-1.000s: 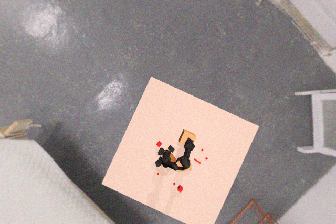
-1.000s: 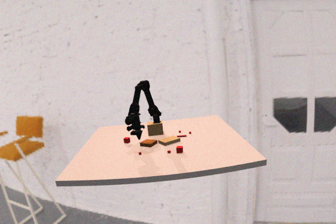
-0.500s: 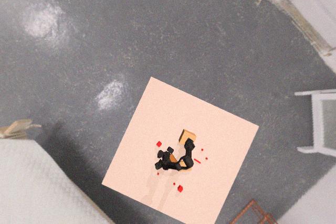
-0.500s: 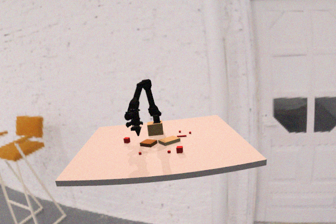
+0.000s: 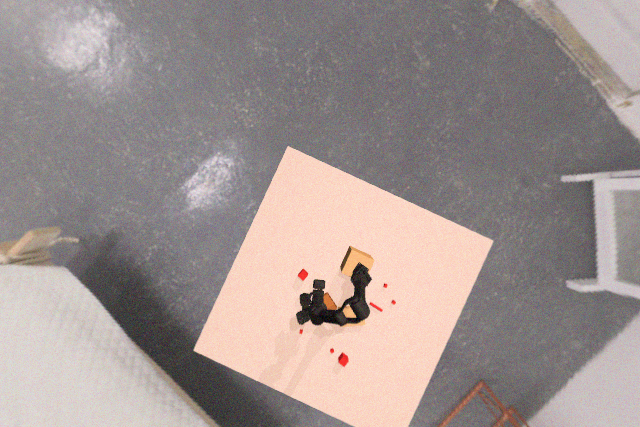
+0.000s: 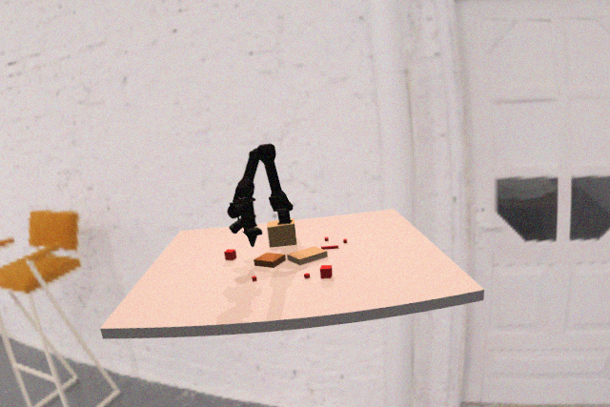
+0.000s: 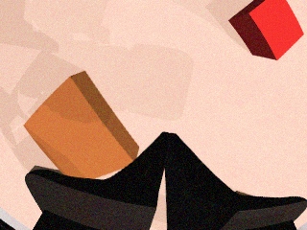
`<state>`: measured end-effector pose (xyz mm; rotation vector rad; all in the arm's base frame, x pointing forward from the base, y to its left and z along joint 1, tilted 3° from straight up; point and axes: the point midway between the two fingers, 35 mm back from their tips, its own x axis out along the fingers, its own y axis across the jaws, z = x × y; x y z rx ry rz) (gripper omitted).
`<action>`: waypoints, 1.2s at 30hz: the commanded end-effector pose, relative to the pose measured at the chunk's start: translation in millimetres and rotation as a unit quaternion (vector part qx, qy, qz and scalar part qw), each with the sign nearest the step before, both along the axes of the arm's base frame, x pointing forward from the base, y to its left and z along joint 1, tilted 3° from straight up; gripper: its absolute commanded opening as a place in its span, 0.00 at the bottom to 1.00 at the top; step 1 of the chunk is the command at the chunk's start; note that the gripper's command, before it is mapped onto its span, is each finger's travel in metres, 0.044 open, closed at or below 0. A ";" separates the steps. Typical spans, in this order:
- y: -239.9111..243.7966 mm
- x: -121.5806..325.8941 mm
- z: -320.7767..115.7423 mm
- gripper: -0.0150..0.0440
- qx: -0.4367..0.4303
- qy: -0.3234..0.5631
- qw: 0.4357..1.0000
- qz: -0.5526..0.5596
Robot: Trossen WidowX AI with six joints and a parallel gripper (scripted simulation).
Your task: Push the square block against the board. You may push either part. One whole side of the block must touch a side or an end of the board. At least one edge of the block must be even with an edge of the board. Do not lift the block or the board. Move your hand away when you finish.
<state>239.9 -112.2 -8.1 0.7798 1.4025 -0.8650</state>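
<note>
The orange-brown square block [image 5: 329, 301] [image 6: 269, 260] [image 7: 82, 131] lies flat on the table. The light tan board [image 5: 350, 313] [image 6: 307, 254] lies flat to its right in the exterior view, with a narrow gap between their nearest corners. The board is partly under the arm in the top view and out of the wrist view. My gripper [image 6: 253, 243] [image 7: 168, 138] is shut and empty, its tips together. It is above the table near the block's left and far side in the exterior view, apart from the block. The left finger hides the block's lower edge in the wrist view.
The arm stands on a tan box [image 5: 355, 258] [image 6: 281, 235] behind the parts. One red cube [image 5: 302, 274] [image 6: 230, 254] [image 7: 278, 29] is at the left, another [image 5: 343, 359] [image 6: 326, 272] at the front right. A red stick [image 5: 375, 306] [image 6: 330, 247] and several tiny red cubes lie around.
</note>
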 end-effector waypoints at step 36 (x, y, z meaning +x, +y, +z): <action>13.6 -2.2 -0.4 0.25 0.009 0.024 0.856 0.517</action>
